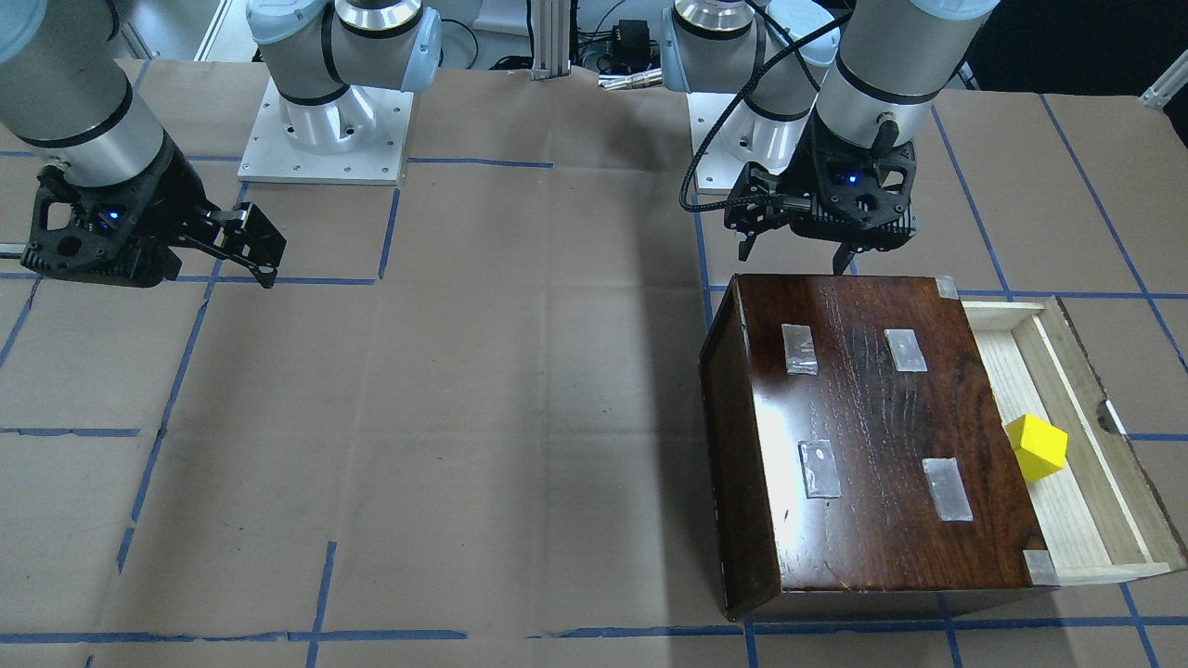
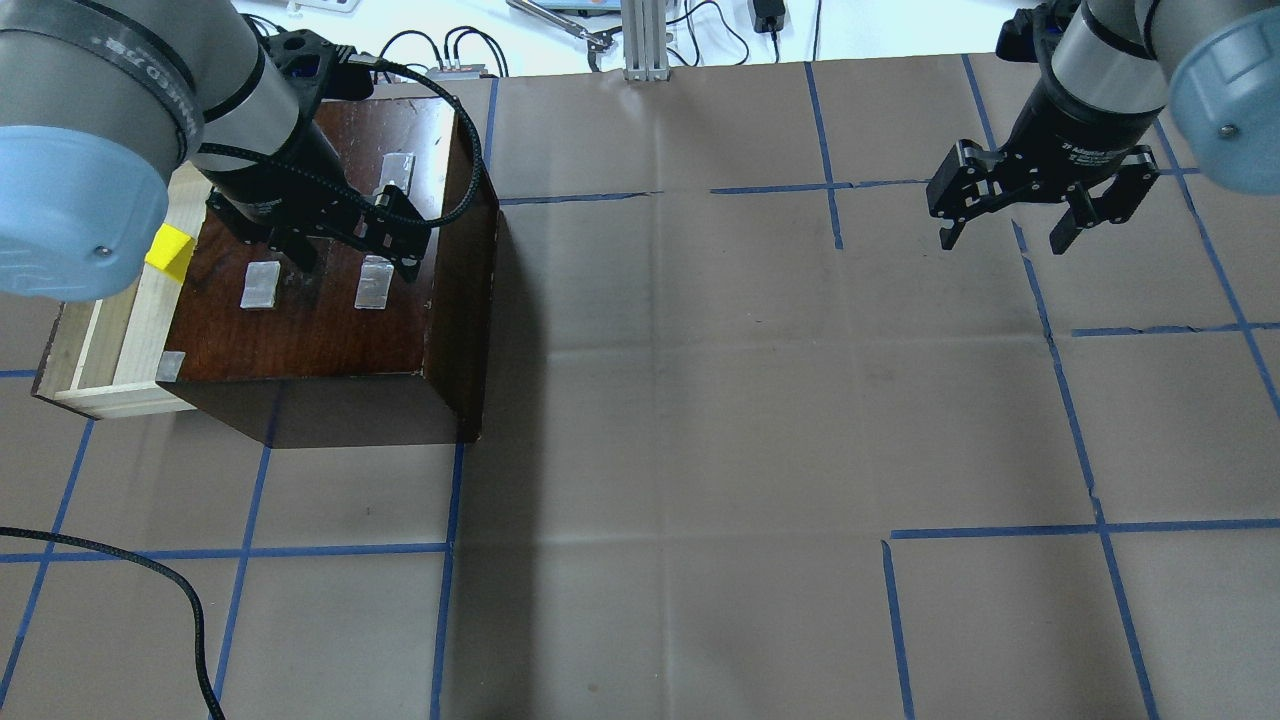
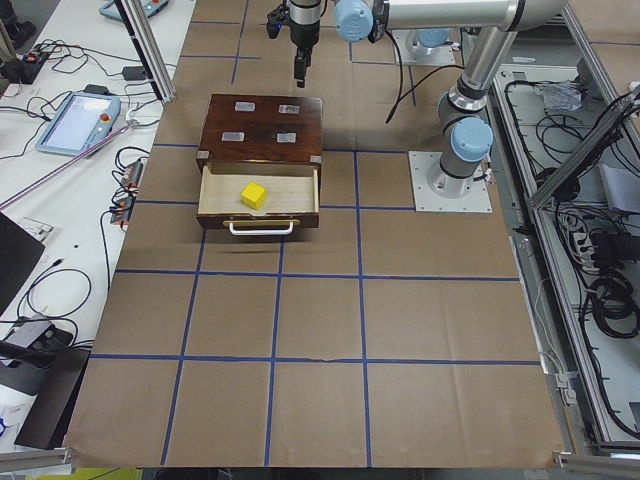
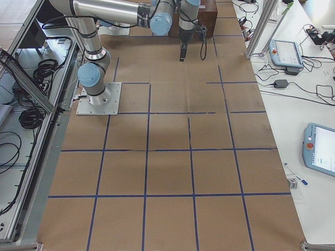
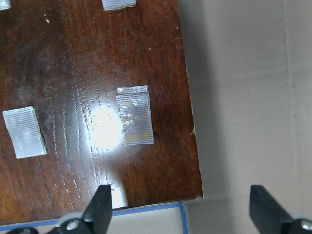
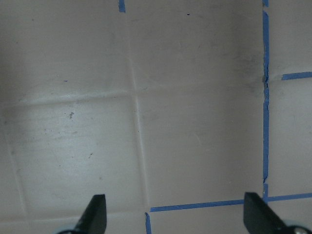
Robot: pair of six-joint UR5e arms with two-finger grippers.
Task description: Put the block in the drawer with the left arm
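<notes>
Yellow block [image 1: 1037,447] was seen lying inside the pulled-out drawer [image 1: 1114,501], on its pale wooden floor about midway along its length, turned somewhat askew to the drawer's walls and held by nothing. The left gripper [image 1: 794,255] was found above the dark box [image 1: 863,436], over the edge of its top nearest the robot, with its jaws spread wide and nothing between them. The right gripper [image 2: 1002,240] was likewise held wide open and empty, well apart over the bare table [image 1: 520,371]. The placing was judged to be done. The cube was judged to be light and rigid, with smooth faces that might slip a little under the pads. Should it need to be taken up, a grip across two opposite flat faces, squared to its skewed angle, would be advised, with care taken to keep clear of the drawer's walls and the box's overhanging edge.
</notes>
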